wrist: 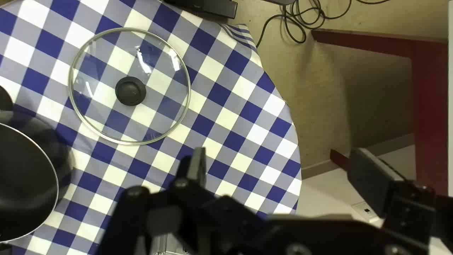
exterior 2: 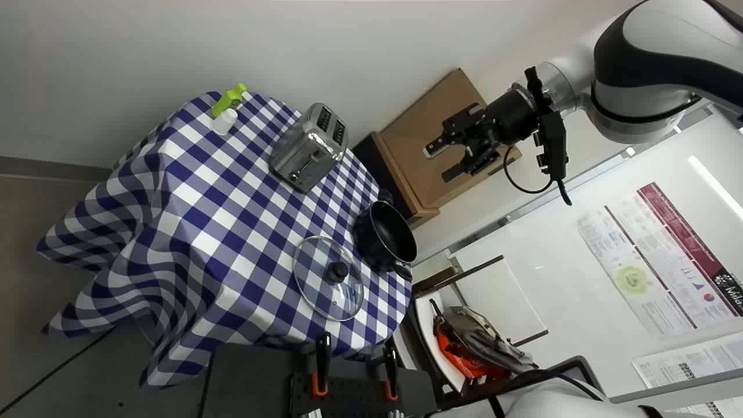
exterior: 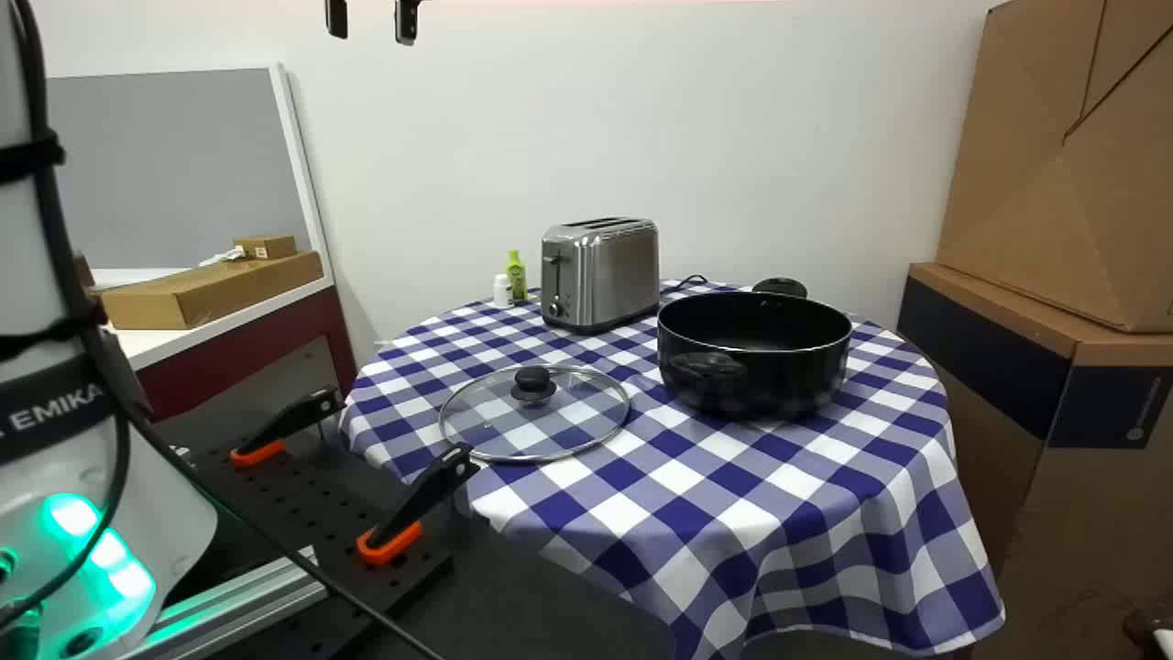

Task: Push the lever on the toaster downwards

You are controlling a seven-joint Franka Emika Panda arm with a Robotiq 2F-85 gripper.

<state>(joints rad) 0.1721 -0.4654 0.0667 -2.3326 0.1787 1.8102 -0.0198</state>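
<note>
The silver toaster (exterior: 625,270) stands upright at the back of the checked table, and also shows in an exterior view (exterior 2: 293,148). Its small dark lever (exterior: 553,260) sits near the top of the slot in the narrow end face; it is small in an exterior view (exterior 2: 315,155). My gripper (exterior: 371,29) is open and empty, high above the table and apart from the toaster. The open fingers also show in an exterior view (exterior 2: 439,164) and in the wrist view (wrist: 277,154). In the wrist view, a pale shiny piece at the bottom edge may be the toaster; the lever is not visible there.
A black pot (exterior: 756,367) stands right beside the toaster. A glass lid (exterior: 536,431) with a black knob lies in front. A green bottle (exterior: 517,275) and a white bottle (exterior: 502,291) stand beside the toaster. Large cardboard boxes (exterior: 1054,183) stand past the table (exterior: 696,513).
</note>
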